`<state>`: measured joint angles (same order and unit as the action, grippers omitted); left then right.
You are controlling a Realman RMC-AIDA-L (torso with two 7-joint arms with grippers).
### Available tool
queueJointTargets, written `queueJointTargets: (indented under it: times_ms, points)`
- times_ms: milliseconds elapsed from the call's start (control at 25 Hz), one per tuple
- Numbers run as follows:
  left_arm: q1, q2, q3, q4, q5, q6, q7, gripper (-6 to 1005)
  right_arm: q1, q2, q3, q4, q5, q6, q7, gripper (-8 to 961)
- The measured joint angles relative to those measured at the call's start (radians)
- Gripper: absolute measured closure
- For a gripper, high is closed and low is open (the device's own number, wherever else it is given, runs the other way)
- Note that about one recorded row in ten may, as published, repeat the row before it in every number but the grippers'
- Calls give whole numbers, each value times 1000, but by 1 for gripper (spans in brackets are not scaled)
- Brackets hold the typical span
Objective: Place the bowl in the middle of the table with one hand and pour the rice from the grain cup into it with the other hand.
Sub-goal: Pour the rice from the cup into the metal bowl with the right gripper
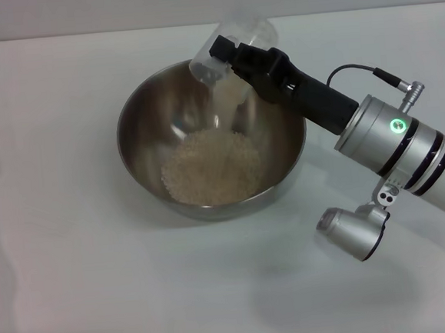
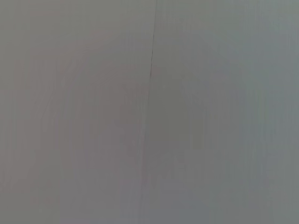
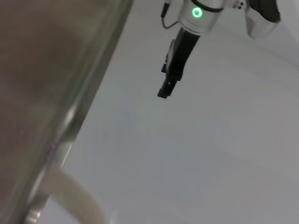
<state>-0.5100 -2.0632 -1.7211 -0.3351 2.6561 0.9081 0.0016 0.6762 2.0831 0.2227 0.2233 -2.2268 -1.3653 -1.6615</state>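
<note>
Rice (image 1: 211, 167) is streaming out of the tipped cup (image 1: 233, 54) clenched in my right claw (image 1: 233, 58), piling in the bowl (image 1: 146, 122) directly below that claw on the worktop (image 1: 78, 286). My left claw (image 3: 163, 91) hangs apart; its grip I can't tell.

Head view: looks forward and down from above onto the desk (image 1: 79, 301), from moderate range; the bowl (image 1: 149, 118) sits near centre, and the right arm enters from the right.
Left wrist view: faces a plain grey surface crossed by one thin seam; range and direction cannot be told.
Right wrist view: very close to the bowl rim (image 3: 70, 116), looking across the desk (image 3: 187, 163) toward the left tool (image 3: 174, 70), well away.
Shared: head and right wrist views both show bowl and desk.
</note>
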Motion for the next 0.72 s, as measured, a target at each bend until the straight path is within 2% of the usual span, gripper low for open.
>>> queueJointTargets:
  times_ms: [720]
  points:
    - [-1,0,0,-1,1,0,0,155,3,-3,3,-12,-37,3,-227,936]
